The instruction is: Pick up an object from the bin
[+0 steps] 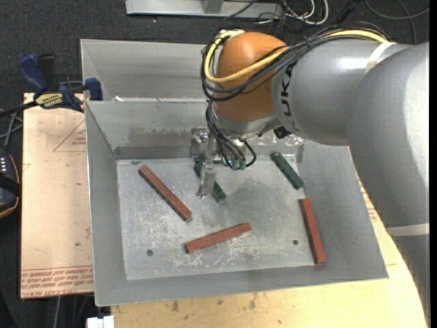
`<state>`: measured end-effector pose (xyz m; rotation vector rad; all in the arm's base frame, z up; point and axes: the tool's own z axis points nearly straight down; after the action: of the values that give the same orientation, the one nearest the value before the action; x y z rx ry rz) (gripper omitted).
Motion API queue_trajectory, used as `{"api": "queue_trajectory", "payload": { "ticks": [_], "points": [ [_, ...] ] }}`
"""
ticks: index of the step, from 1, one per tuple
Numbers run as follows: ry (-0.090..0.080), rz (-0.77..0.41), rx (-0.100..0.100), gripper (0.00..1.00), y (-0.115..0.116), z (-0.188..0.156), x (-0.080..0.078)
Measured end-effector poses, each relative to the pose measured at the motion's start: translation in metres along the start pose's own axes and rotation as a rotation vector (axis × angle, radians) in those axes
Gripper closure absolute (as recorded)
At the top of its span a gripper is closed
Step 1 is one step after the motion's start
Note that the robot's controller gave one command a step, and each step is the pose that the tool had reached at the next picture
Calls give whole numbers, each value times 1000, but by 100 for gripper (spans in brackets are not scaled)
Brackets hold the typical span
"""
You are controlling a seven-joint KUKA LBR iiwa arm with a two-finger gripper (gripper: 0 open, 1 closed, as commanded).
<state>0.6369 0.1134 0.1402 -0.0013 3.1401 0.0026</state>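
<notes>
My pincer (205, 183) hangs low, a short dark green bar (218, 193) just beside its tip; spread or pressed together, I cannot tell. I'd centre squarely across that bar before squeezing. The nearest red-brown bar (164, 193) lies well apart, no hindrance.

dark green stick (218, 193) partly hidden beneath the hand (205, 185), arm (355, 94) cut off at right edge

We see the silver arm (355, 94) reach in from the right, its orange-covered wrist (247, 77) looped with yellow cables (213, 46), and the gripper (205, 182) hanging straight down below it.
</notes>
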Motion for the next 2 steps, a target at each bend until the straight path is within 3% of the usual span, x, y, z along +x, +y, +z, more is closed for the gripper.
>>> {"api": "queue_trajectory", "payload": {
  "ticks": [1, 2],
  "points": [
    [-6, -39, -2, 0, -39, 42, 36],
    [3, -20, 1, 0, -62, 65, 43]
  ]
}}
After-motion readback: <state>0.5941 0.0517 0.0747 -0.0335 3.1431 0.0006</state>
